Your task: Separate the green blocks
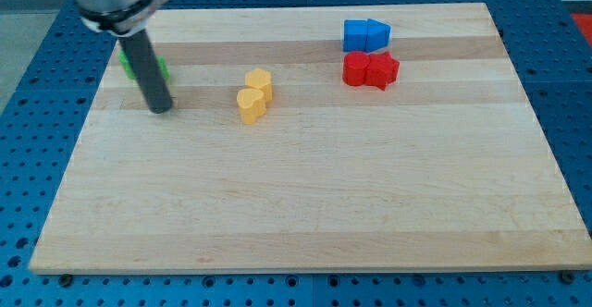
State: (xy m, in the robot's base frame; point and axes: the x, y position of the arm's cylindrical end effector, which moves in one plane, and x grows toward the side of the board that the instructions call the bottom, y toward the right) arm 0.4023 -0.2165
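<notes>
Resting on the bench (305,205), my tip (161,109) sits just below the green blocks (141,66), which the rod mostly hides, so I cannot tell whether they touch; no gripper here, only the bare rod; a blind shove might carry both greens together, or off the near left edge; open board lies below and rightward, before the yellow blocks (252,95).
</notes>
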